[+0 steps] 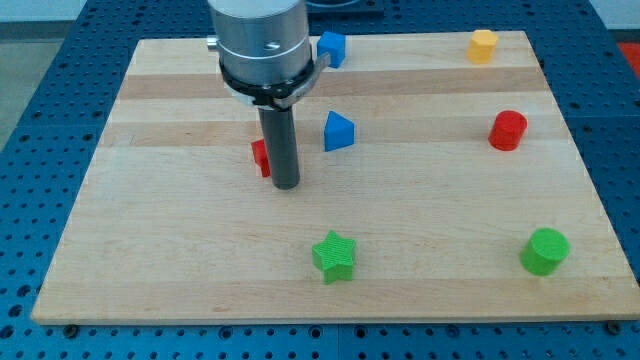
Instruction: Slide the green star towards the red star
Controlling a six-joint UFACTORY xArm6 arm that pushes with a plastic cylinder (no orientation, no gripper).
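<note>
One camera, raised and looking down along the board from its near long edge

The single view faces the wooden board [420, 290] at a slant — the near edge runs wide along the lower frame, the far edge sits narrower near the top, so the sides converge upward. It stands close enough that the board nearly fills the frame, with blue perforated table [30, 60] showing only at the margins. The arm's grey housing [260, 40] enters from the upper middle, cropped by the top edge — no second view shares the scene.
</note>
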